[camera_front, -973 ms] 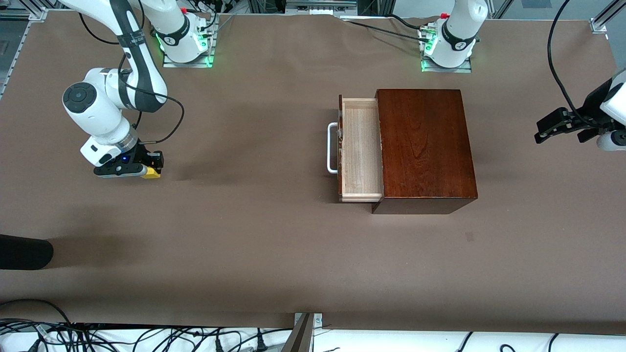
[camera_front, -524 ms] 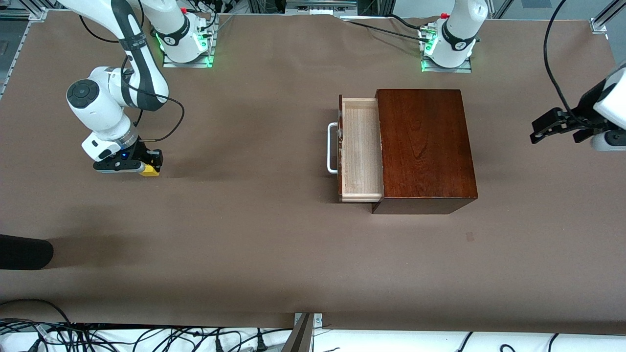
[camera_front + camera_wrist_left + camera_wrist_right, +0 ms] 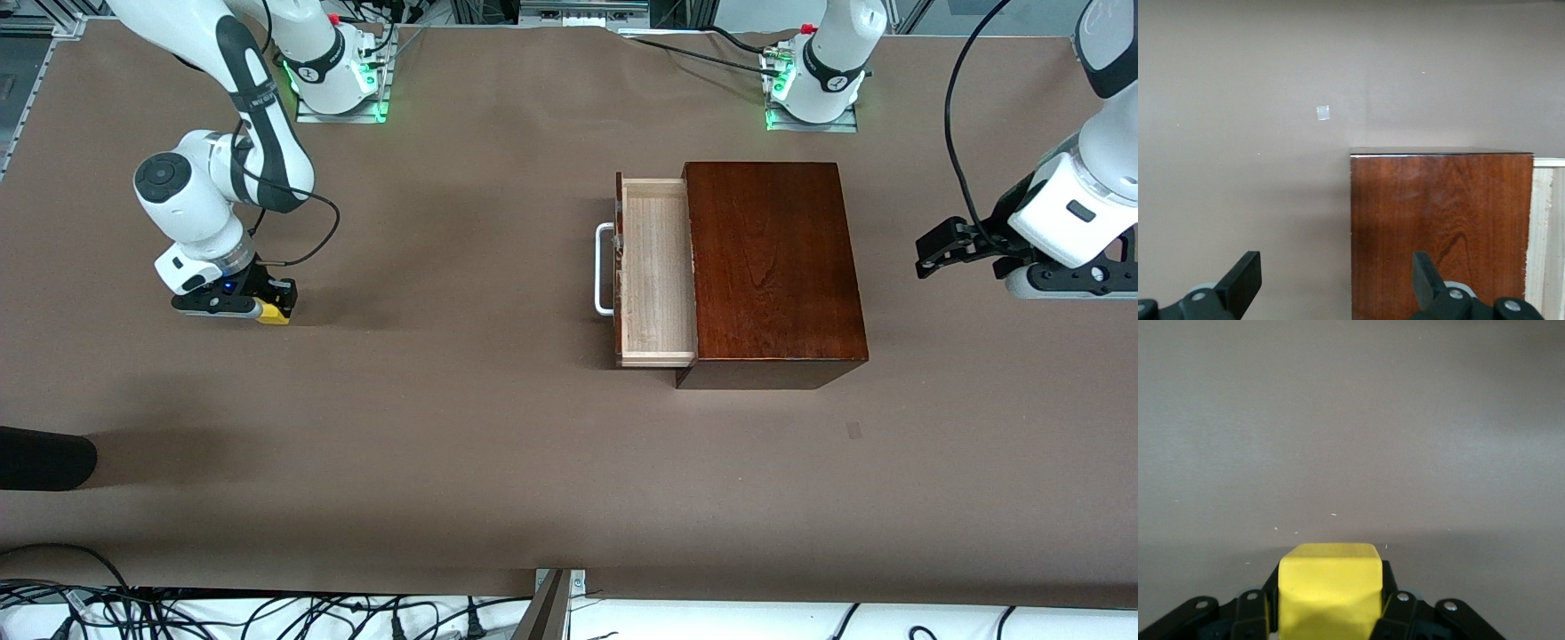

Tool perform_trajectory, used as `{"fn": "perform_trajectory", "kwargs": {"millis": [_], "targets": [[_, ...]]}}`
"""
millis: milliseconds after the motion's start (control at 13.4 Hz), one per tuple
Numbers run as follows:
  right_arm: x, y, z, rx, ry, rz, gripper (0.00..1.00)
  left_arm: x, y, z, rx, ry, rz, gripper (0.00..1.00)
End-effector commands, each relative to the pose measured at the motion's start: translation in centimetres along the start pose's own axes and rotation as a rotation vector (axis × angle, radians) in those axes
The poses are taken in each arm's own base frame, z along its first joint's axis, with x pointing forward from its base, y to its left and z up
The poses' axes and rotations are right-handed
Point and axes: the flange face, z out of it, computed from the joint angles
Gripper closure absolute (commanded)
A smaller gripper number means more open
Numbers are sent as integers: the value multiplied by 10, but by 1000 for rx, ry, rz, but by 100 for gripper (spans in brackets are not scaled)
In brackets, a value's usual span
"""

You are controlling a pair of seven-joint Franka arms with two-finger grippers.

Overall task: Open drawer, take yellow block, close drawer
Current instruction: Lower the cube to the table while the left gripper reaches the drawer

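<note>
Landmark: the dark reddish-brown wooden box [image 3: 772, 267], standing on the brown table [image 3: 462, 444] toward the left arm's end.

1. Small pale tape mark [image 3: 853, 431] on the table, nearer to the front camera than the box and apart from it; also seen past the box's edge in the left wrist view.

2. Drawer [image 3: 656, 271] of the box, pulled partway out toward the right arm's end of the table. Pale light-wood interior, bare. White U-shaped handle [image 3: 603, 269] on its dark front.

3. Yellow block [image 3: 274, 312], well apart from the box, toward the right arm's end of the table and outside the drawer. Clamped between the fingers of the right gripper [image 3: 267, 307], low over the table; whether it touches the surface cannot be told. The right wrist view shows the block squarely between the two black fingers [image 3: 1395, 603].

4. Left gripper [image 3: 956, 244], in the air over the table at the left arm's end, beside the box on the side away from the drawer's front. Fingers [image 3: 1241, 283] spread wide apart, holding nothing; the box's top lies ahead of them in the left wrist view.
</note>
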Motion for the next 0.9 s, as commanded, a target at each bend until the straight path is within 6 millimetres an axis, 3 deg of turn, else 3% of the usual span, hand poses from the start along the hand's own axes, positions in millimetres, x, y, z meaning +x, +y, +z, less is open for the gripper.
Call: {"fn": "perform_trajectory", "kwargs": {"millis": [0,150,374,599,823], "targets": [[-2,3,3,6,10,22,97,-3,40,-6,-31,-12,-16,0],[-1,0,5,12,10,36,97,-13,76,-3,-27,-37,-69,0],[-2,-20,15,26,28,54,97,-27,142,14,-10,-66,-150,0],[-4,-23,23,20,25,61,97,-47,221,52,35,-114,-259,0],[-5,-23,26,14,18,59,96,-68,292,78,73,-124,-376,0]]}}
